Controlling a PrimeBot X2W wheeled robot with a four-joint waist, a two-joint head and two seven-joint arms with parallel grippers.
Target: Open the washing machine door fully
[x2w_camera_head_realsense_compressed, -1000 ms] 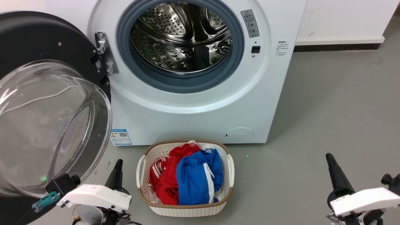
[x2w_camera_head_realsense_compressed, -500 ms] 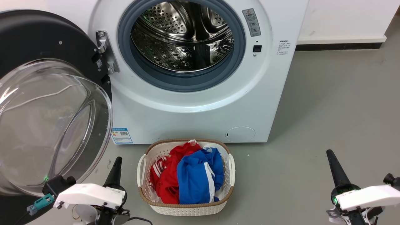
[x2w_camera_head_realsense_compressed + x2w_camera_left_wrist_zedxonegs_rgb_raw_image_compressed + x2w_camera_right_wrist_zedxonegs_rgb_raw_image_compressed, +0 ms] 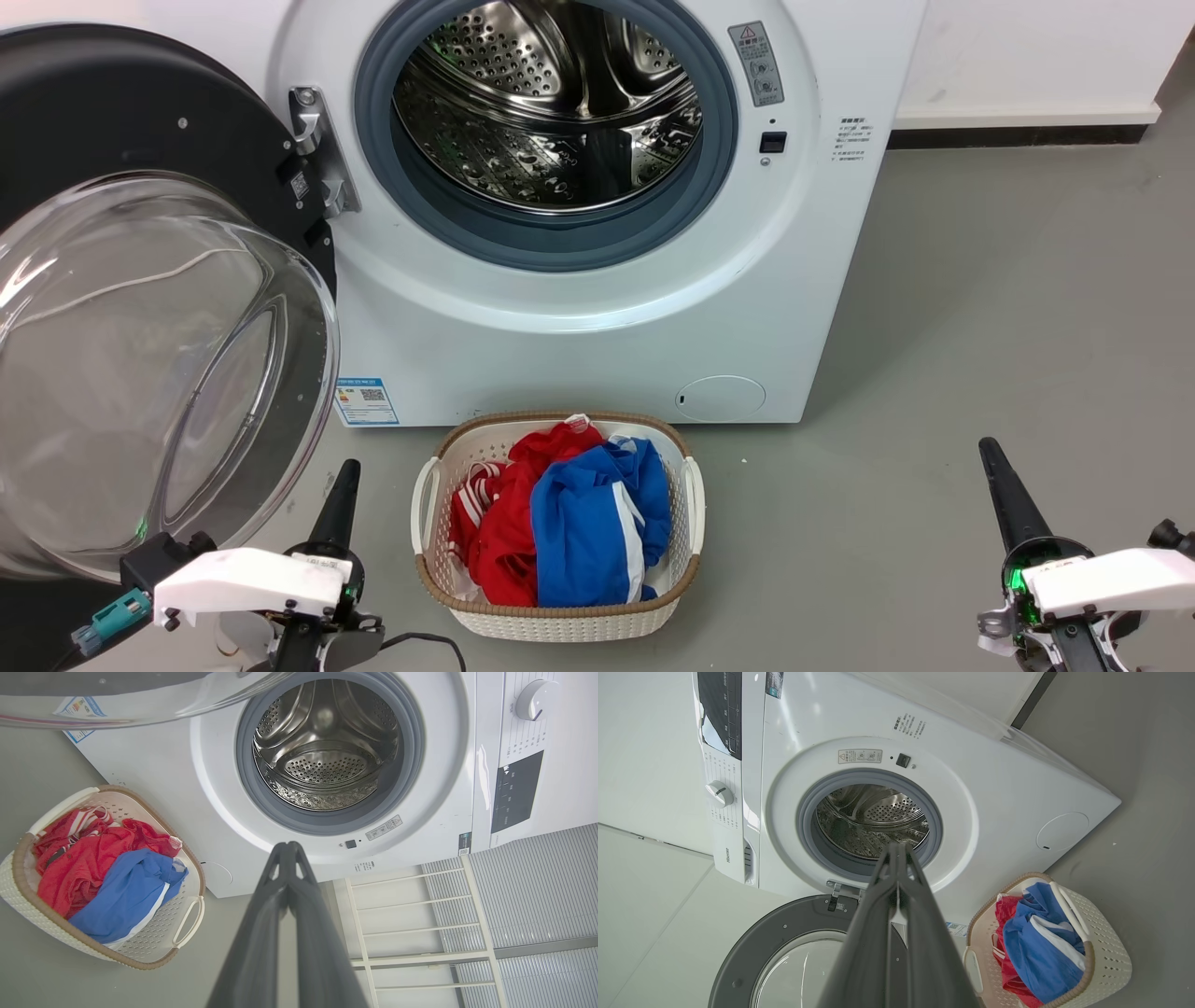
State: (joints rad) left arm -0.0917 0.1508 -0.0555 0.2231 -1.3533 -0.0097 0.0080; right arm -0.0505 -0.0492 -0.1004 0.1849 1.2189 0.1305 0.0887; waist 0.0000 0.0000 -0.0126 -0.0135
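Observation:
The white washing machine [image 3: 579,317] stands ahead with its steel drum [image 3: 546,103] exposed. Its round black washing machine door [image 3: 112,121] is swung wide to the left on its hinge [image 3: 313,149], the clear glass bowl [image 3: 140,373] bulging toward me. My left gripper [image 3: 342,481] is low at the left, just right of the bowl and not touching it, fingers shut on nothing. My right gripper [image 3: 991,459] is low at the far right over bare floor, also shut and empty. In the wrist views the left gripper [image 3: 288,847] and right gripper [image 3: 896,848] show fingertips pressed together, and the door [image 3: 752,942] lies open.
A white woven-rim laundry basket [image 3: 686,569] with red and blue clothes sits on the grey floor in front of the machine, between my two arms. A white wall with a dark skirting [image 3: 1018,135] runs behind at the right. A pale rack [image 3: 411,924] shows in the left wrist view.
The head view has drifted slightly, so the whole scene shifts a little. Both arms have barely shifted position. The door stays where it was.

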